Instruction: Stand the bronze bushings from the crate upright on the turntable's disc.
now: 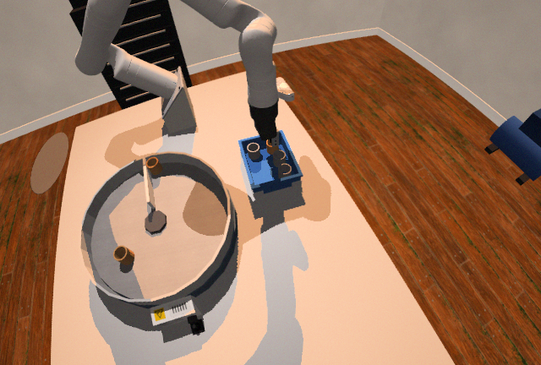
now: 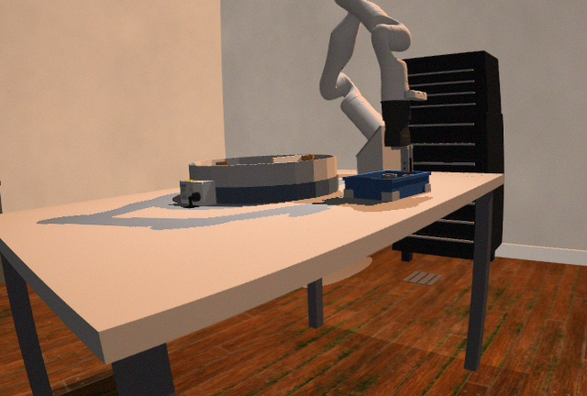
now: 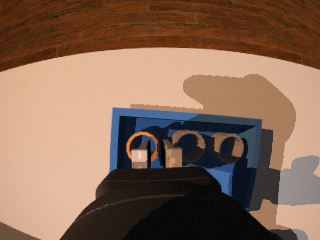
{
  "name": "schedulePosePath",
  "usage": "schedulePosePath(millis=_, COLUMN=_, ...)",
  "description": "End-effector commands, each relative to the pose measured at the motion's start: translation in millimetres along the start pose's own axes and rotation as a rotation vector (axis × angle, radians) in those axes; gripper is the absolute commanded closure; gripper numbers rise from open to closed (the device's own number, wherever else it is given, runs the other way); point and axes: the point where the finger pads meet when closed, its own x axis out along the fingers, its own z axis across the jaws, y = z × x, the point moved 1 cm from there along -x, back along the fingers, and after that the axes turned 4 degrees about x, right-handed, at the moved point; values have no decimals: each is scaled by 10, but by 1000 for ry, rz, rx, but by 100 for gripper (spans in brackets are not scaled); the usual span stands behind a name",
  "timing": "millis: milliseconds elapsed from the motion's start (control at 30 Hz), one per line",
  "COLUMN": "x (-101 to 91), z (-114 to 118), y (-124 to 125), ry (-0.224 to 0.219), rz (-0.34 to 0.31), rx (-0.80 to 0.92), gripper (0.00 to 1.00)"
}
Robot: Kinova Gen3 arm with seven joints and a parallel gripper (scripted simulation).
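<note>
My gripper is partly open at the back of the blue crate. In the wrist view one finger overlaps the opening of the upright bronze bushing and the other is outside it; their exact height is unclear. Three steel bushings stand in the crate: one at the back left, a middle one and a front one. Two bronze bushings stand on the turntable's disc: one at the back, one at the front left.
A high grey wall rings the disc. A thin pale bar runs from that wall toward the central hub, beside the back bushing. A control box sits at the turntable's front.
</note>
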Motion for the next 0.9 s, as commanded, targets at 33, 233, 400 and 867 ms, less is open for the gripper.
schedulePosePath(millis=33, x=-12, z=4, y=7, ry=-1, rz=2, rx=0, gripper=64)
schedulePosePath(millis=233, x=-12, z=4, y=7, ry=-1, rz=2, rx=0, gripper=64)
schedulePosePath(millis=400, x=-11, z=4, y=7, ry=-1, rz=2, rx=0, gripper=64)
schedulePosePath(millis=867, x=57, z=5, y=7, ry=-1, rz=2, rx=0, gripper=64)
